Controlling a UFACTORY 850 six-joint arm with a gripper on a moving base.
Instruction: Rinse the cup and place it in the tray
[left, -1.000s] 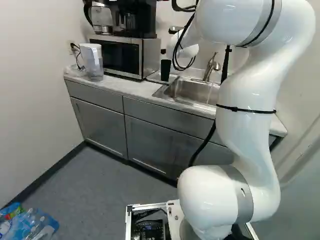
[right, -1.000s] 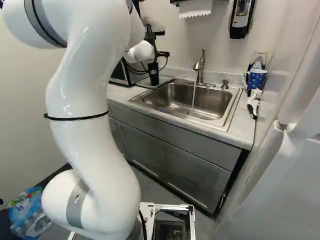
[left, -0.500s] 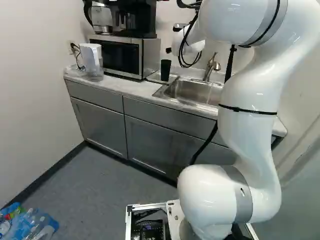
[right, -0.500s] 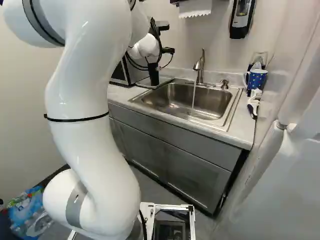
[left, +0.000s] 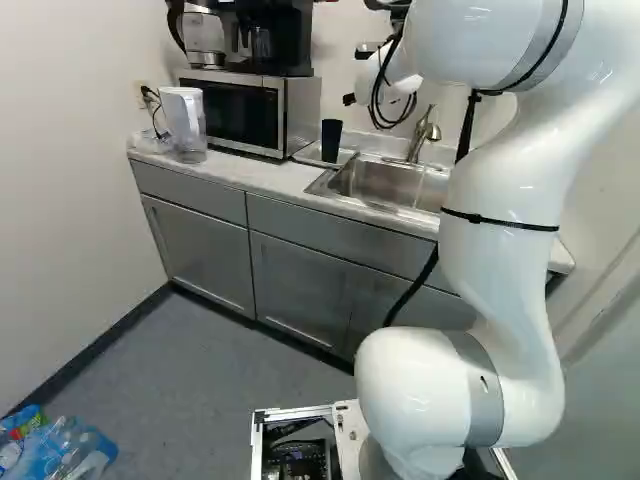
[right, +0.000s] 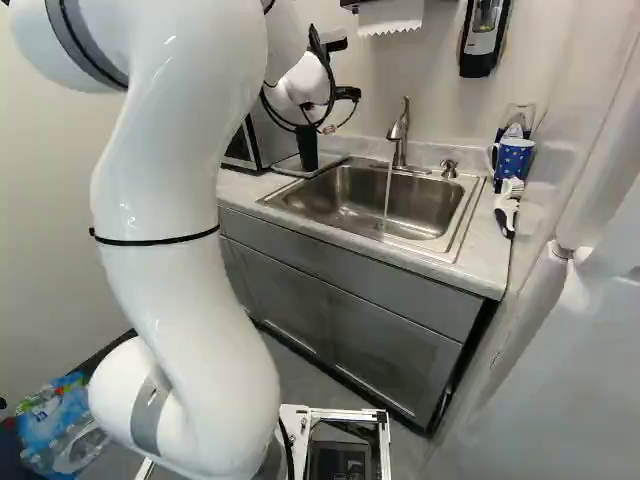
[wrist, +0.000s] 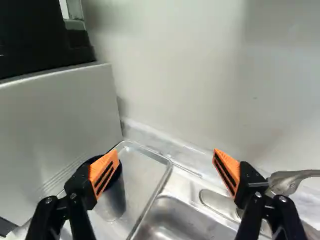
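The gripper (right: 347, 93) is largely hidden behind the wrist in the right base view, above the counter by the sink. Seen from the wrist, the gripper (wrist: 166, 166) stands wide open, its orange pads far apart with nothing gripped. The dark cup (left: 331, 141) stands upright on the metal tray (left: 309, 156), left of the sink. In the wrist view the cup (wrist: 114, 201) is below and partly behind one finger, apart from the tray's raised rim (wrist: 163, 179). Water runs from the faucet (right: 401, 135) into the sink (right: 425, 212).
A microwave (left: 300, 112) stands beside the tray, with a coffee maker (left: 285, 35) on top. A white pitcher (left: 184, 122) is farther left on the counter. Right of the sink are a blue mug (right: 514, 158) and a brush (right: 507, 206).
The wrist and gripper have risen and shifted right, away from the cup. The cup has stayed in place on the tray, and the base has not moved.
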